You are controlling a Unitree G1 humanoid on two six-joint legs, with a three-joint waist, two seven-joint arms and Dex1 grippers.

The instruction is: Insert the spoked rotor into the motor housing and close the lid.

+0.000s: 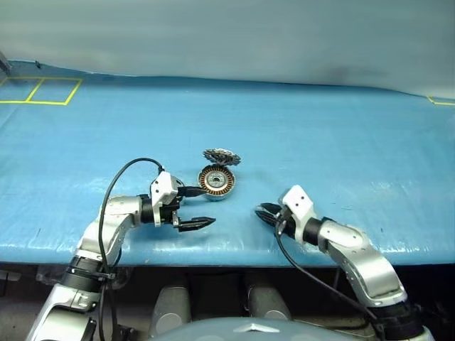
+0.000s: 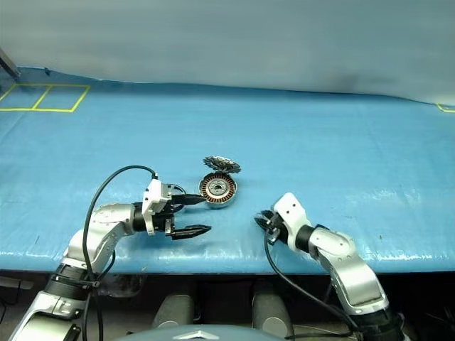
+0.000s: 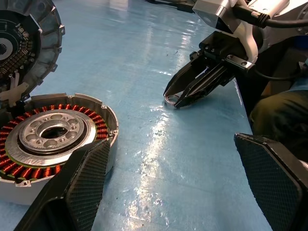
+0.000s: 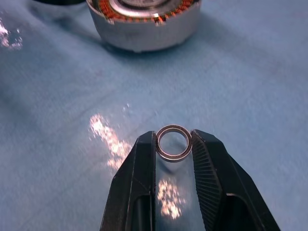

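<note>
Right wrist view: the right gripper (image 4: 174,144) has its jaws pinching a small metal ring (image 4: 173,142) above the blue bench (image 1: 341,156). The left gripper (image 1: 190,207) has its jaws spread beside the motor housing (image 1: 215,182), copper windings ringing a silver hub; the slotted lid (image 1: 221,157) stands tilted open behind.

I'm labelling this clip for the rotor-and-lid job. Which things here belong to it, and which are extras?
Job:
- motor housing, copper windings showing, a silver hub already inside
- lid, tilted open behind it

Extras:
- small metal ring, pinched in the right gripper
- blue table cover
</note>
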